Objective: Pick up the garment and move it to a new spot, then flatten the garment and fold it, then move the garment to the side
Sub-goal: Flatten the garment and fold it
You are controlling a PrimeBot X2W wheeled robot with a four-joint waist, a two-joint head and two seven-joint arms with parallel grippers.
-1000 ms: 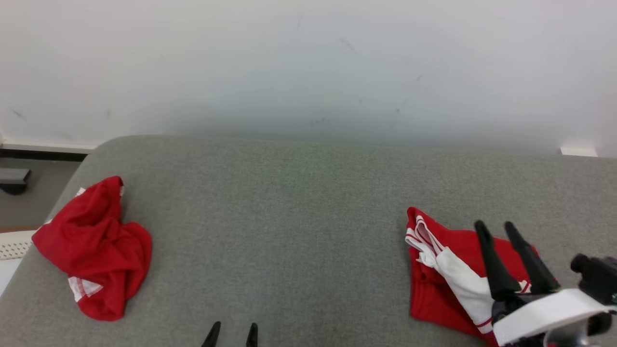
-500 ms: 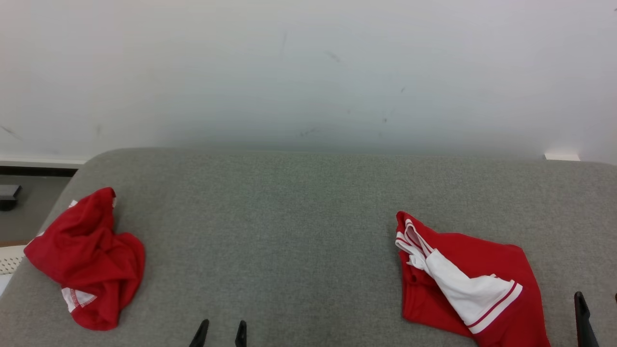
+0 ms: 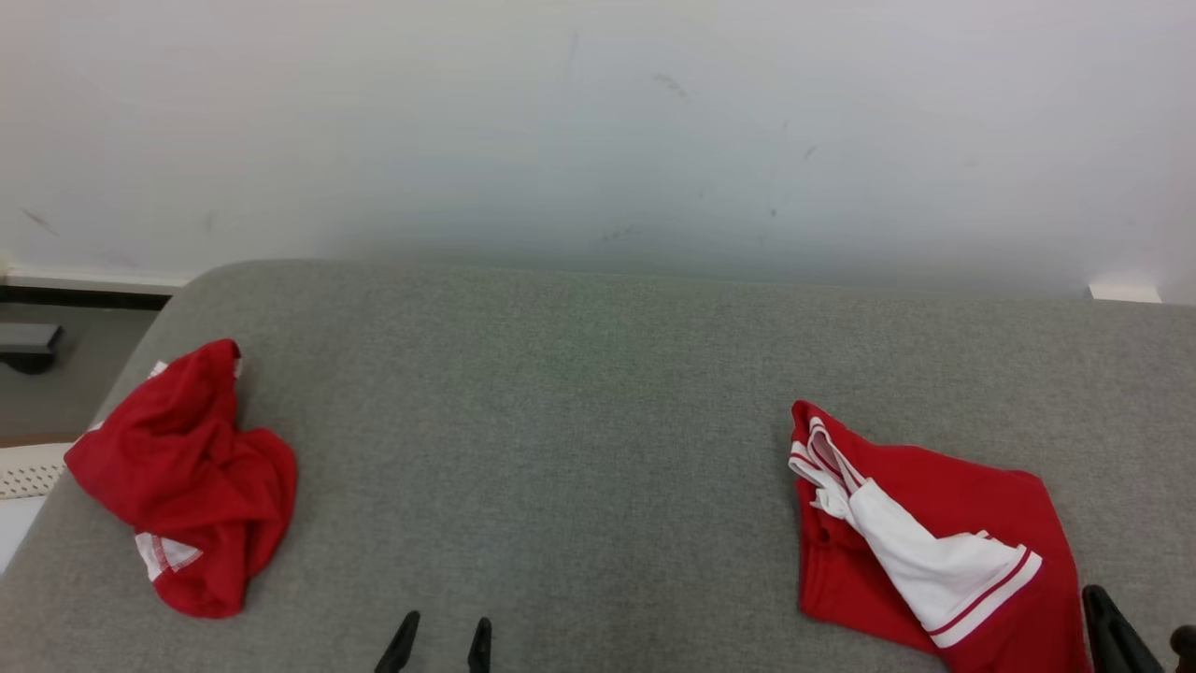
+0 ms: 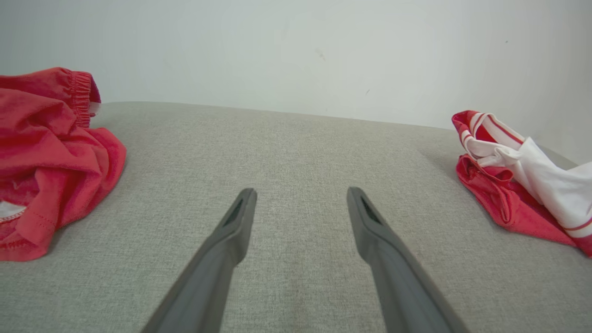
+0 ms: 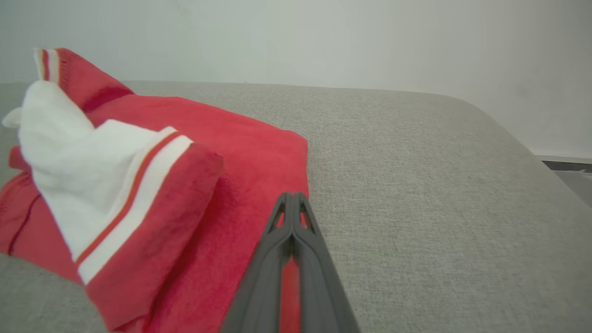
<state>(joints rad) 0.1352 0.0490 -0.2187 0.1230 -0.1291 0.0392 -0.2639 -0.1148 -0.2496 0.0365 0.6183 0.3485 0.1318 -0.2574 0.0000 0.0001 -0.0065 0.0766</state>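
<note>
Grey cushion [image 3: 598, 421], two garments — crumpled garment [image 3: 187, 477], partly folded garment [image 3: 934, 486] — left fingers [image 4: 233, 231] apart, right fingers [image 5: 289, 240] closed, both empty.

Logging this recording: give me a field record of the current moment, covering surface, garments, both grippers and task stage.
surface: gray upholstered cushion against a white wall
right side: red-and-white garment, partly folded, bunched on top
left side: crumpled red garment, heaped near the cushion's left edge
left arm: left gripper open, empty, above bare cushion
right arm: right gripper fingers shut, nothing gripped, at the partly folded garment's right edge; contact unclear
task stage: one garment looks only partly folded; the crumpled one untouched
</note>
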